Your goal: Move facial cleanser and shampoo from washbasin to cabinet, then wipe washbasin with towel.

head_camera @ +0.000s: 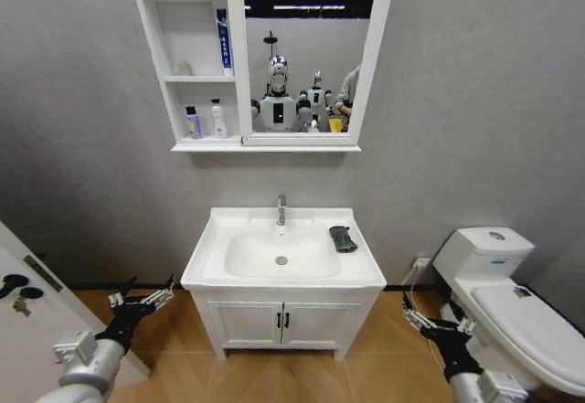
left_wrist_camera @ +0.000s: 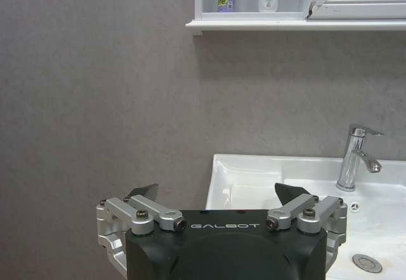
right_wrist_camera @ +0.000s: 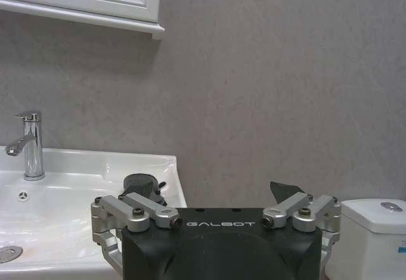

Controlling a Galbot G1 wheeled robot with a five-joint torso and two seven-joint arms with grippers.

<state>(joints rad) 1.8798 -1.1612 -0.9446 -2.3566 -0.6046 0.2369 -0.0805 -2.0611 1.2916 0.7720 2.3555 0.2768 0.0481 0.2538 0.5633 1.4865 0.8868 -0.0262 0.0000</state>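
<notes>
We see the dark towel [head_camera: 343,238] lying on the right ledge of the washbasin [head_camera: 215,229], beside the bowl, its long axis running from the wall toward the front edge. Our left gripper [head_camera: 142,297] hangs low left of the vanity, our right gripper [head_camera: 430,323] low on its right, both spread wide and empty. The purple bottle [head_camera: 193,122] and white bottle [head_camera: 218,120] stand upright on the cabinet's [head_camera: 146,56] lowest shelf.

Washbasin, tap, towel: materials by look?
Washbasin: glossy white, likely glazed ceramic; it shows soft reflections. Tap: mirror-bright metal, probably chrome-plated. Towel: dark matte cloth, crumpled and soft-edged, lying on the rim right of the bowl.
</notes>
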